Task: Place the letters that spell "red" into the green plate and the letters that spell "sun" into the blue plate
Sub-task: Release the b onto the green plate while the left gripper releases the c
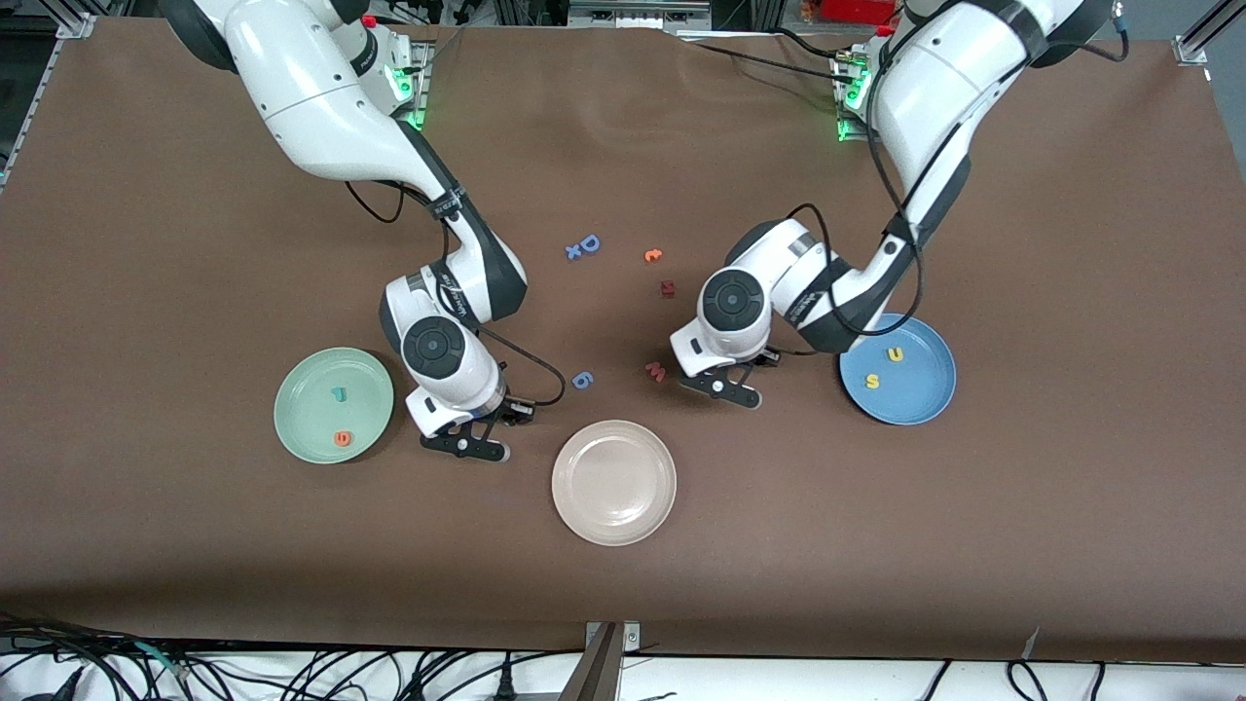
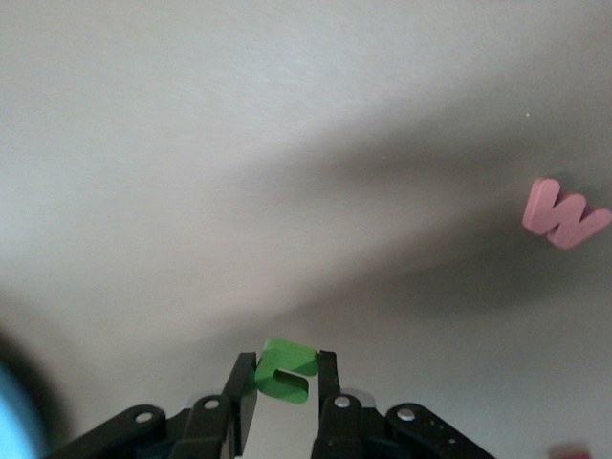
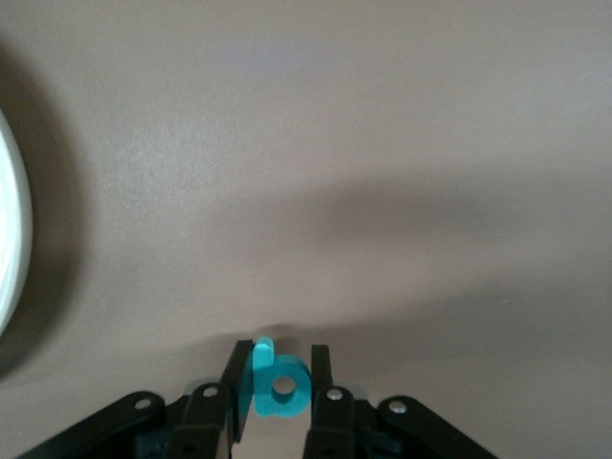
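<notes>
The green plate (image 1: 295,387) holds a teal "r" (image 1: 339,393) and an orange "e" (image 1: 342,439). Beside it, low at the table, my right gripper (image 1: 465,447) is shut on the teal "d" (image 3: 279,384), which sits between its fingers (image 3: 239,387). The blue plate (image 1: 927,387) holds a yellow "u" (image 1: 895,354) and a yellow "s" (image 1: 873,382). My left gripper (image 1: 725,387) is low between that plate and the salmon "w" (image 1: 655,371), shut (image 2: 285,381) on the green "n" (image 2: 285,369). Both held letters are hidden in the front view.
A beige plate (image 1: 613,482) lies nearer the camera, between the two grippers. A blue "6" (image 1: 581,380) lies between the arms. Farther back are a blue "D" (image 1: 584,245), an orange "c" (image 1: 653,255) and a dark red letter (image 1: 668,288).
</notes>
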### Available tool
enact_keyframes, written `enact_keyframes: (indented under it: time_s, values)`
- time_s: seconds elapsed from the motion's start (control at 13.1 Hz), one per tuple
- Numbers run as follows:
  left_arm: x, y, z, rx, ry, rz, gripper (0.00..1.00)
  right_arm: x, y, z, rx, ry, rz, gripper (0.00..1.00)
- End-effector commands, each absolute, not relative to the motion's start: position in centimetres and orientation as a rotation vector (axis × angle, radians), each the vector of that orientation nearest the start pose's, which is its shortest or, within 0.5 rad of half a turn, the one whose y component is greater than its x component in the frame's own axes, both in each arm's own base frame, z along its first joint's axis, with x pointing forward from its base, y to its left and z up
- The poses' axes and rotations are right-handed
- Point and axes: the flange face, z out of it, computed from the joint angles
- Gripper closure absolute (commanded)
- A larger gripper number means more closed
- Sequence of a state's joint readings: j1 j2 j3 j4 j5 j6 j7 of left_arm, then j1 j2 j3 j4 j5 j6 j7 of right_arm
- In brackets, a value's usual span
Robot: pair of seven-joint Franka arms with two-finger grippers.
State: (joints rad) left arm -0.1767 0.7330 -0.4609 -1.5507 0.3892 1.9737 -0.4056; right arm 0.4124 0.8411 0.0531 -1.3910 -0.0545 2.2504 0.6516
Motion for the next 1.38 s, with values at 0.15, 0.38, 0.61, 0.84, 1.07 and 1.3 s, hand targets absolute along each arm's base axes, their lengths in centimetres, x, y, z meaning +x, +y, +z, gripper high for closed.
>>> enact_keyframes:
  time_s: [0.15, 0.38, 0.61, 0.84, 1.07, 1.3]
  values:
    - [60.5, -26.7, 25.7, -2.898, 0.729, 0.425, 0.82, 67.9, 25.7, 25.7, -3.175, 0.089, 0.043, 0.81]
    - [62.0, -19.8, 26.2, -2.856, 0.854, 0.522, 0.83, 68.8, 18.4, 26.5, -3.204, -0.081, 0.099, 0.81]
    - [62.9, -13.2, 25.6, -2.763, 0.930, 0.557, 0.86, 69.2, 12.6, 25.9, -3.237, -0.196, 0.138, 0.81]
    - [63.7, -8.0, 25.0, -2.727, 0.929, 0.550, 0.86, 69.2, 8.6, 25.4, -3.258, -0.185, 0.172, 0.44]
    - [63.3, -6.3, 22.8, -2.769, 0.940, 0.496, 0.86, 68.8, 9.2, 27.0, -3.248, -0.147, 0.146, 0.00]
    - [61.9, -4.5, 20.2, -2.825, 0.941, 0.422, 0.86, 67.3, 11.9, 28.8, -3.227, 0.006, 0.128, 0.00]
